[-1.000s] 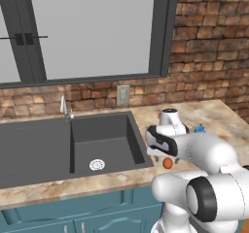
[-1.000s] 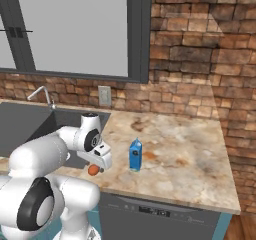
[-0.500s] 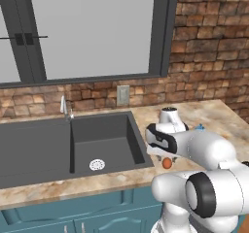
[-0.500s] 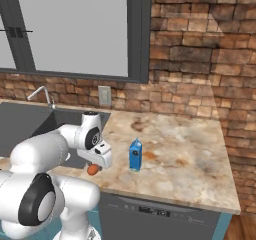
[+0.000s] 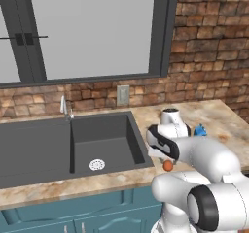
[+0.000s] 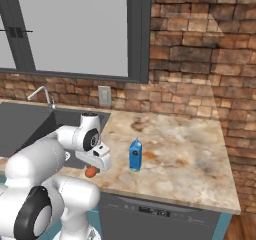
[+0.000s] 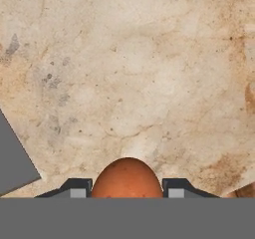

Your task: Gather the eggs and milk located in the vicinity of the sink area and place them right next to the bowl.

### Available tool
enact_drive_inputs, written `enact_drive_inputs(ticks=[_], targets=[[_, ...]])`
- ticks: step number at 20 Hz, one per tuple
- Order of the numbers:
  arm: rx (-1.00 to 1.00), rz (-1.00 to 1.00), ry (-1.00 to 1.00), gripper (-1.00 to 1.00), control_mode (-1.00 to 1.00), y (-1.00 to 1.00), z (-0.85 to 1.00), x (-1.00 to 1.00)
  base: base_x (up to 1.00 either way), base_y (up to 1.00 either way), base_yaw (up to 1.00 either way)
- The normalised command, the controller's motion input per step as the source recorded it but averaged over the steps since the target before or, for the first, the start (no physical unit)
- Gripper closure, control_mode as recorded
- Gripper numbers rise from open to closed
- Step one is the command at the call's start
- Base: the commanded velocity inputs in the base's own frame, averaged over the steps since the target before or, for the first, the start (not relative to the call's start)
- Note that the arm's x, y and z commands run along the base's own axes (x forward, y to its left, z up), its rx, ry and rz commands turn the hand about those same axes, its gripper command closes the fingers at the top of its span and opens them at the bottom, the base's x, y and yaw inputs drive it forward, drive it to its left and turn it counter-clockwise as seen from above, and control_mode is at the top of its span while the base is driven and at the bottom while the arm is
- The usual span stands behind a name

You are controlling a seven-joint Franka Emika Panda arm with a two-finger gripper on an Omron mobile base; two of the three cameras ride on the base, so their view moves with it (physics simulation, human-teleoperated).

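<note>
Marbled beige countertop (image 6: 190, 154), mottled with brown patches, was recorded running from the sink area (image 5: 73, 144) to the right-hand end of the kitchen run. Nearest the cameras, teal cabinet fronts (image 5: 73, 212) were noted below the sink, and a dark appliance panel (image 6: 150, 211) under the counter edge further right.

At the front of the counter, the gripper (image 7: 127, 190) was seen pointing down, its two dark fingertips (image 7: 74, 188) set on either side of the orange-brown egg (image 7: 127, 179), the jaws closed to the egg's width. From the base cameras the same egg (image 6: 91, 171) was registered as a small orange shape under the white hand, above the counter just right of the basin's front corner; whether it touched the surface could not be told.

The milk (image 6: 135, 154) was listed standing upright on the counter, near the hand on its right side and apart from it. In the left base view the milk (image 5: 199, 130) was mostly hidden behind the arm.

The basin was entered as dark grey and recessed, with a round silver drain (image 5: 97, 164) and a thin curved tap (image 5: 64, 108) at its rear edge.

Behind, a brick wall (image 6: 190, 49) carried a pale outlet plate (image 6: 104, 95); above it a dark-framed window (image 5: 92, 28) with grey panes was recorded.
</note>
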Motion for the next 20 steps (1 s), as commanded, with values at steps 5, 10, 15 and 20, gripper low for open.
enact_drive_inputs(ticks=[5, 10, 15, 20], targets=[[0.00, 0.00, 0.00, 1.00, -1.00, 0.00, 0.22, 0.00, 0.00, 0.00, 0.00], [0.00, 0.00, 0.00, 1.00, -1.00, 0.00, 0.63, 0.00, 0.00, 0.00, 0.00], [0.00, 0.00, 0.00, 1.00, -1.00, 0.00, 0.55, 0.00, 0.00, 0.00, 0.00], [0.00, 0.00, 0.00, 1.00, -1.00, 0.00, 0.45, -0.03, 0.00, 0.00, 0.00]])
